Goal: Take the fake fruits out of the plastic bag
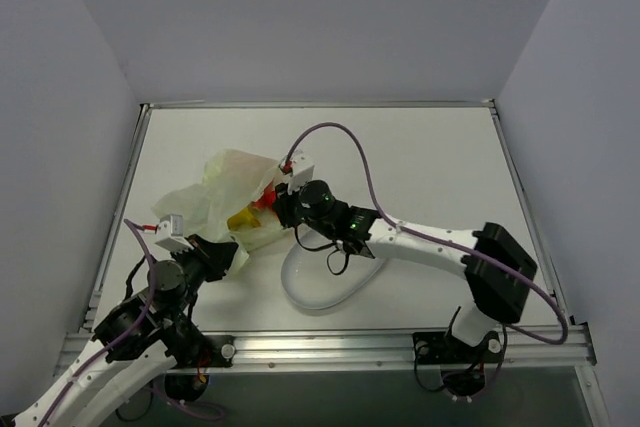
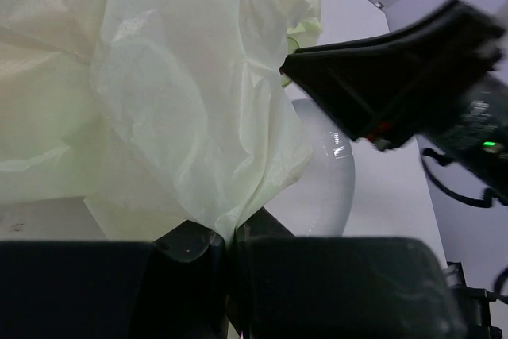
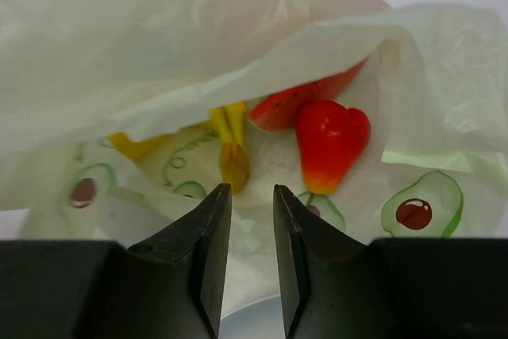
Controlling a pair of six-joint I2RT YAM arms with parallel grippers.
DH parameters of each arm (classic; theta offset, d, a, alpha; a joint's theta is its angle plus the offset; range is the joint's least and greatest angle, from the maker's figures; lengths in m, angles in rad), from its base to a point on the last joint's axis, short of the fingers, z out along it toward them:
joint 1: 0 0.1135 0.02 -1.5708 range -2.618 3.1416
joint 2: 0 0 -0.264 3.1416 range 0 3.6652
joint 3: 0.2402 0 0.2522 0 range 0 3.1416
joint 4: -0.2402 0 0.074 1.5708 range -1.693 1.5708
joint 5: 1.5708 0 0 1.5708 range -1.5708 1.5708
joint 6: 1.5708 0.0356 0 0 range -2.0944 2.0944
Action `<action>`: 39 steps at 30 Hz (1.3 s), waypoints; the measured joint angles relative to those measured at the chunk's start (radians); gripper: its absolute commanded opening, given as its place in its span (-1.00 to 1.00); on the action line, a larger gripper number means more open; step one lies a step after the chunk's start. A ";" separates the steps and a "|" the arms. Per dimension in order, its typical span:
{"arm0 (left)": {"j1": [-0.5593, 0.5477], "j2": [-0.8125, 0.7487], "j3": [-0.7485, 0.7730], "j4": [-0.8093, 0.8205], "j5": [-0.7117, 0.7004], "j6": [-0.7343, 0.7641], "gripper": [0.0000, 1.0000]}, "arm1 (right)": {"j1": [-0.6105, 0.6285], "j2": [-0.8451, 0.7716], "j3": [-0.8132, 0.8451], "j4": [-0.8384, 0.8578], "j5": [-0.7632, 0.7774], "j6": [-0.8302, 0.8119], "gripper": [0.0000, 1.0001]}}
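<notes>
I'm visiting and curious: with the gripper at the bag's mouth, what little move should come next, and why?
Probably open the right gripper wider and ease in toward the banana. Its jaws stand narrow and empty, the banana lies ahead inside the plastic bag, and the left gripper pinches the bag's edge.

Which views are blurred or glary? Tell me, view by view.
Left wrist: the right arm is smeared, a glare spot sits on the white plate, the plastic bag is washed pale. Right wrist: the red fruit is crisp, the right claw dark and soft. Top external: even light, faint shadows.
</notes>
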 measured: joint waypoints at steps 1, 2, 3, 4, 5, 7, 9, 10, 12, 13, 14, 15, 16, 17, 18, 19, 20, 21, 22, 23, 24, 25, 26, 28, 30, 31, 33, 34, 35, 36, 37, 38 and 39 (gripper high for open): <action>0.000 0.000 -0.005 0.002 0.004 0.000 -0.95 | -0.002 0.053 0.010 0.001 0.021 0.003 -0.32; 0.000 -0.001 -0.010 0.006 0.007 0.000 -0.95 | -0.005 0.105 0.019 0.000 0.042 0.007 -0.24; 0.000 -0.001 -0.012 0.007 0.008 0.000 -0.95 | -0.008 0.153 0.029 0.000 0.060 0.005 -0.15; 0.000 -0.001 -0.012 0.009 0.009 0.000 -0.95 | -0.013 0.199 0.041 -0.001 0.072 0.005 0.04; 0.000 -0.002 -0.012 0.014 0.010 0.000 -0.95 | -0.018 0.239 0.055 -0.004 0.086 0.006 0.13; 0.000 -0.002 -0.012 0.023 0.011 0.000 -0.95 | -0.029 0.299 0.083 -0.005 0.107 0.006 0.26; 0.000 -0.002 -0.012 0.027 0.011 0.000 -0.95 | -0.040 0.330 0.101 -0.005 0.129 0.007 0.36; 0.000 -0.002 -0.012 0.031 0.012 0.000 -0.95 | -0.043 0.342 0.111 -0.003 0.138 0.008 0.36; 0.000 -0.002 -0.012 0.035 0.014 0.000 -0.95 | -0.051 0.357 0.128 0.006 0.155 0.010 0.36; 0.000 -0.002 -0.012 0.039 0.017 0.000 -0.95 | -0.055 0.364 0.135 0.015 0.157 0.010 0.36; 0.000 -0.001 -0.012 0.043 0.018 0.000 -0.95 | -0.060 0.373 0.142 0.030 0.159 0.013 0.35; 0.000 0.000 -0.012 0.047 0.020 0.000 -0.95 | -0.063 0.381 0.146 0.042 0.159 0.014 0.34; 0.000 0.002 -0.012 0.051 0.023 0.000 -0.95 | -0.066 0.391 0.149 0.055 0.159 0.014 0.34; 0.000 0.006 -0.012 0.054 0.025 0.000 -0.95 | -0.069 0.402 0.153 0.068 0.157 0.016 0.34; 0.000 0.012 -0.012 0.057 0.026 0.000 -0.95 | -0.073 0.417 0.161 0.078 0.156 0.018 0.34; 0.000 0.019 -0.012 0.059 0.029 0.000 -0.95 | -0.075 0.435 0.172 0.085 0.150 0.022 0.35; 0.000 0.026 -0.012 0.060 0.029 0.000 -0.95 | -0.080 0.454 0.182 0.090 0.143 0.025 0.36; 0.000 0.032 -0.012 0.060 0.029 0.000 -0.95 | -0.080 0.473 0.192 0.093 0.137 0.027 0.36; 0.000 0.037 -0.012 0.060 0.030 0.000 -0.95 | -0.081 0.492 0.204 0.094 0.129 0.030 0.36; 0.000 0.040 -0.012 0.060 0.030 0.000 -0.95 | -0.084 0.508 0.211 0.097 0.123 0.030 0.36; 0.000 0.043 -0.012 0.061 0.029 0.000 -0.95 | -0.085 0.521 0.217 0.097 0.119 0.031 0.36; 0.000 0.044 -0.012 0.061 0.029 0.000 -0.95 | -0.086 0.531 0.219 0.097 0.117 0.031 0.36; 0.000 0.044 -0.012 0.061 0.029 0.000 -0.95 | -0.086 0.539 0.221 0.097 0.117 0.031 0.34; 0.000 0.044 -0.012 0.061 0.029 0.000 -0.95 | -0.086 0.545 0.222 0.096 0.118 0.030 0.01; 0.000 0.045 -0.012 0.060 0.029 0.000 -0.95 | -0.086 0.545 0.223 0.097 0.119 0.030 -0.23; 0.000 0.044 -0.012 0.060 0.028 0.000 -0.95 | -0.086 0.544 0.224 0.102 0.119 0.029 -0.29; 0.000 0.044 -0.012 0.060 0.027 0.000 -0.95 | -0.086 0.537 0.221 0.106 0.118 0.029 -0.33; 0.000 0.044 -0.012 0.060 0.025 0.000 -0.95 | -0.086 0.525 0.214 0.106 0.117 0.029 -0.34; 0.000 0.045 -0.012 0.060 0.024 0.001 -0.95 | -0.085 0.504 0.199 0.110 0.111 0.029 -0.35; 0.000 0.045 -0.012 0.060 0.021 0.001 -0.95 | -0.084 0.475 0.178 0.111 0.103 0.029 -0.35; 0.000 0.045 -0.012 0.060 0.017 0.002 -0.95 | -0.084 0.432 0.153 0.113 0.084 0.030 -0.35; 0.000 0.047 -0.012 0.061 0.012 0.004 -0.95 | -0.084 0.393 0.133 0.116 0.064 0.031 -0.35; 0.000 0.050 -0.012 0.061 0.008 0.005 -0.95 | -0.084 0.349 0.113 0.122 0.040 0.033 -0.35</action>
